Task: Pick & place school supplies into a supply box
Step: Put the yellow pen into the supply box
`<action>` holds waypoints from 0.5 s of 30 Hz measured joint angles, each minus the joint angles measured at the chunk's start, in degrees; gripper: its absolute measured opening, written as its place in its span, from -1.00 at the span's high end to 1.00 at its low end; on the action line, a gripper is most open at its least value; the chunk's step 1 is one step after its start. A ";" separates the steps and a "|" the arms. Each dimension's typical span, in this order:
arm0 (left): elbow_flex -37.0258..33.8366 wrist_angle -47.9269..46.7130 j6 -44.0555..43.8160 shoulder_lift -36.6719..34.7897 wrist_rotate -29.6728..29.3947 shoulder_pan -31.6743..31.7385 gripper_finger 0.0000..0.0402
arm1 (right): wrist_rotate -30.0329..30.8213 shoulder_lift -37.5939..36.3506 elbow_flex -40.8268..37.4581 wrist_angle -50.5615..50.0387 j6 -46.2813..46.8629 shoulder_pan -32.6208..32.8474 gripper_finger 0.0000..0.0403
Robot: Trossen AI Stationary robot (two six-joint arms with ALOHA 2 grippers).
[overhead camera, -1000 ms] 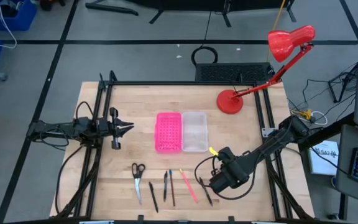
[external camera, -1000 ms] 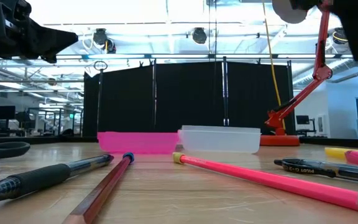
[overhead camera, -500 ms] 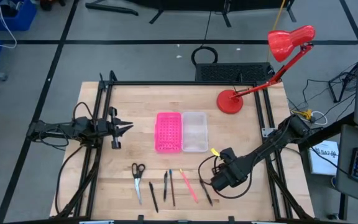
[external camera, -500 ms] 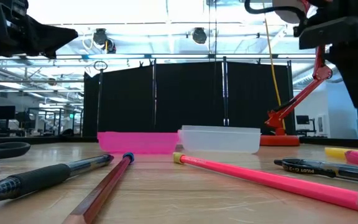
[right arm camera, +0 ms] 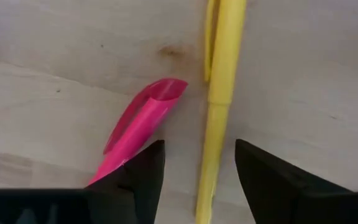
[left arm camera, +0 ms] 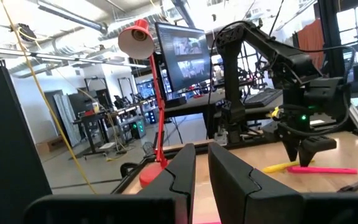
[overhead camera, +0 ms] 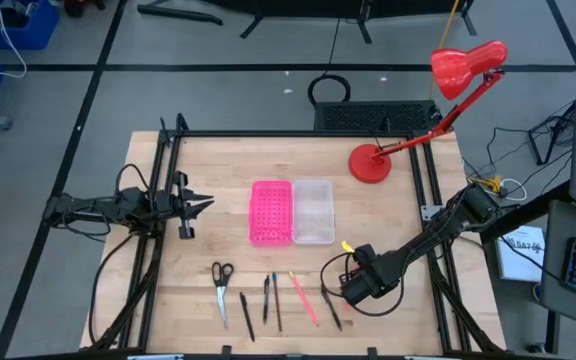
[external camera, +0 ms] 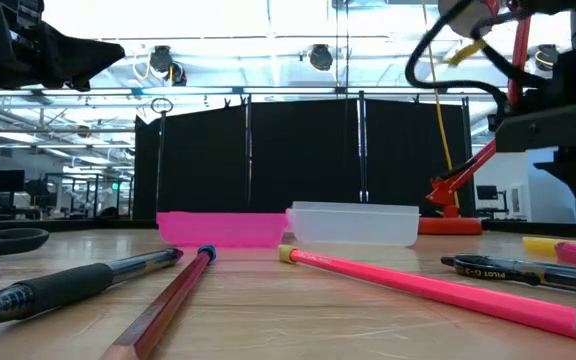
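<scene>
The clear supply box (overhead camera: 312,210) sits mid-table beside a pink perforated panel (overhead camera: 271,211). Along the near edge lie scissors (overhead camera: 222,275), several black pens (overhead camera: 266,298), a pink pencil (overhead camera: 304,298) and another black pen (overhead camera: 330,305). My right gripper (overhead camera: 352,275) points down, open, low over a yellow pen (right arm camera: 219,118) and a pink pen (right arm camera: 138,124). The yellow pen lies between the fingers; the pink pen passes under one finger (right arm camera: 145,177). I see no contact. My left gripper (overhead camera: 206,203) waits slightly open above the table's left side.
A red desk lamp (overhead camera: 371,163) stands at the far right corner, its arm reaching up and right. Black frame rails run along the table's left and right sides. Bare wood lies between the box and the row of supplies.
My right gripper has come down toward the table over the yellow and pink pens; in the low view it has dropped in from the upper right. The supplies and the box have not moved.
</scene>
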 joint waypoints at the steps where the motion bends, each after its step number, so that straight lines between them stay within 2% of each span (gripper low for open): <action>1: 0.00 -0.01 0.00 0.00 -0.02 0.00 0.75 | -0.71 -0.11 -0.93 1.27 -0.41 -0.03 0.11; 8: 0.00 -0.03 -0.02 0.00 0.00 0.00 0.75 | -5.16 -0.01 -6.22 5.54 -2.43 -0.22 0.33; 15: 0.00 -0.22 -1.81 0.00 -0.02 0.00 0.75 | -5.65 0.10 -7.45 6.28 -4.10 0.04 0.66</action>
